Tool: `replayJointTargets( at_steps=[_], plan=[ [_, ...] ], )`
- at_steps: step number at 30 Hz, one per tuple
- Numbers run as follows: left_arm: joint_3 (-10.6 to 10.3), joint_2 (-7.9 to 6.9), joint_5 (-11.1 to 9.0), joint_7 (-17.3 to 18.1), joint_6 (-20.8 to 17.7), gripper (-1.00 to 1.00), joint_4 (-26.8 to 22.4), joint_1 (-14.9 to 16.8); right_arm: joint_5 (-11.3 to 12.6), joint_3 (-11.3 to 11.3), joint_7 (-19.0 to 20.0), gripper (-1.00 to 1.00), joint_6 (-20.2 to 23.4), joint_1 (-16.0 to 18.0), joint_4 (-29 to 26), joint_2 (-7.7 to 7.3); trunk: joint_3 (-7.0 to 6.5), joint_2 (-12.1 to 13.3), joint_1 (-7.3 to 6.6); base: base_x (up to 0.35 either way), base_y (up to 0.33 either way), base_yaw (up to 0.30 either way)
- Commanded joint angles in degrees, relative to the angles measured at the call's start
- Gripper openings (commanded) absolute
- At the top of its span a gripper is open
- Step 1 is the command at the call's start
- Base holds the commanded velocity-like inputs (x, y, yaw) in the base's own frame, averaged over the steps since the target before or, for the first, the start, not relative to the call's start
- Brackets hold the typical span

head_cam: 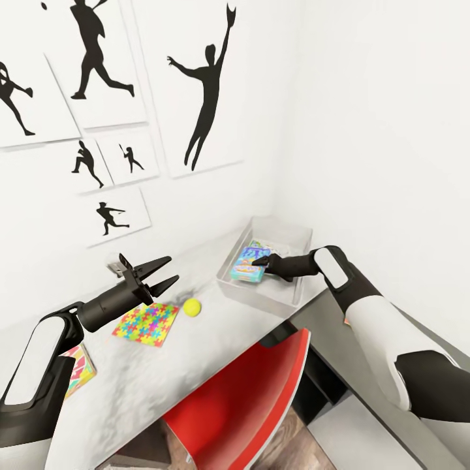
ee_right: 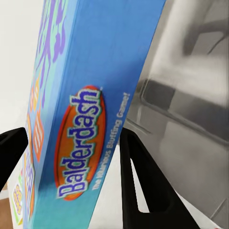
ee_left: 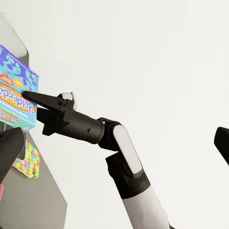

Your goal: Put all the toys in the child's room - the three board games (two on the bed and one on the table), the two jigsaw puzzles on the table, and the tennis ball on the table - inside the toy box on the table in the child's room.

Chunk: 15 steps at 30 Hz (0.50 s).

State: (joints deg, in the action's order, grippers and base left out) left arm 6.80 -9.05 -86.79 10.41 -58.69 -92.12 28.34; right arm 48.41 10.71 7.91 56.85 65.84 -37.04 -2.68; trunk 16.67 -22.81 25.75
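- I am holding the blue board game (head_cam: pixel 250 264) over the toy box (head_cam: pixel 287 295), my right gripper (head_cam: pixel 262 262) clamped across its thin edges.
- I should be lowering it flat before letting go.
- My left gripper (head_cam: pixel 163 274) is hanging spread and empty above the jigsaw puzzle (head_cam: pixel 146 323), beside the tennis ball (head_cam: pixel 191 307).

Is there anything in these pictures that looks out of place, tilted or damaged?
Nothing looks damaged or spilled. The blue board game sits tilted in the toy box only because the right claw grips it. The jigsaw puzzle and tennis ball lie on the table.
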Motion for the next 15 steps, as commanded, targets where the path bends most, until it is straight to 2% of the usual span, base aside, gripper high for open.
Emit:
replayJointTargets(
  at_steps=[1, 15],
  plan=[
    [0.1, 0.0, 0.6, 0.6, -0.2, 1.0, 0.0, 0.1, -0.4, 0.2, 0.8, -1.0, 0.1, 0.0, 0.0, -0.09, 0.13, -0.1, 0.03, 0.0, 0.0, 0.01],
    [0.1, -0.08, 0.6, 0.6, -0.2, 1.0, 0.0, 0.1, -0.4, -0.1, 0.7, -1.0, 0.0, 0.1, -0.2, -0.28, 1.09, -0.1, 0.03, 0.0, 0.0, 0.002]
  ],
)
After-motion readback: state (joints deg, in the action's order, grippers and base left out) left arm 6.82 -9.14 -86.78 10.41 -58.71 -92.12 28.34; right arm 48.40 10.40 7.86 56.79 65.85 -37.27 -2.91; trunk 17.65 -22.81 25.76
